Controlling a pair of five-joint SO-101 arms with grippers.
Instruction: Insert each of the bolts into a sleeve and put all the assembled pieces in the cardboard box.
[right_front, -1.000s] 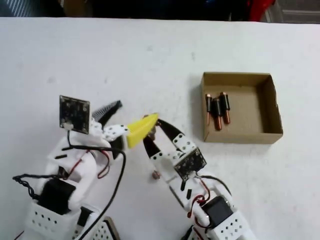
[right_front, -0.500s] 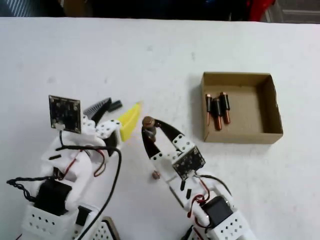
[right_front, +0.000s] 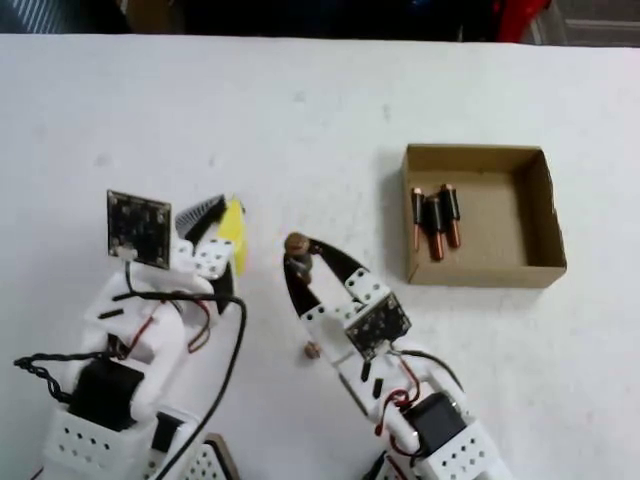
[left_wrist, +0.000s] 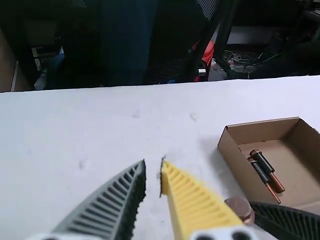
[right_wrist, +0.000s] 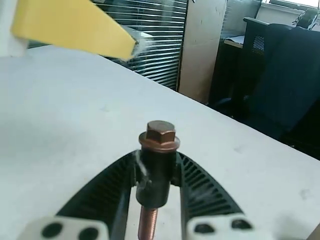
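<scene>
My right gripper (right_front: 298, 258) is shut on an assembled piece (right_wrist: 157, 167): a copper hex-head bolt inside a black sleeve, held upright over the table left of the cardboard box (right_front: 535, 215). The box holds assembled bolt-and-sleeve pieces (right_front: 435, 220), which the left wrist view also catches (left_wrist: 265, 171). My left gripper (right_front: 224, 208) sits a short way left of the right one. Its grey and yellow fingers are drawn together with nothing between them (left_wrist: 152, 169). The yellow finger (right_wrist: 75, 25) shows beyond the held bolt.
A small copper-coloured piece (right_front: 311, 349) lies on the table beside the right arm. The white table stretches open behind both grippers and around the box. Cables trail over the left arm's base (right_front: 120, 380).
The left gripper has drawn back to the left, away from the right gripper, and its yellow finger has swung shut against the grey one. The right gripper keeps still with the bolt.
</scene>
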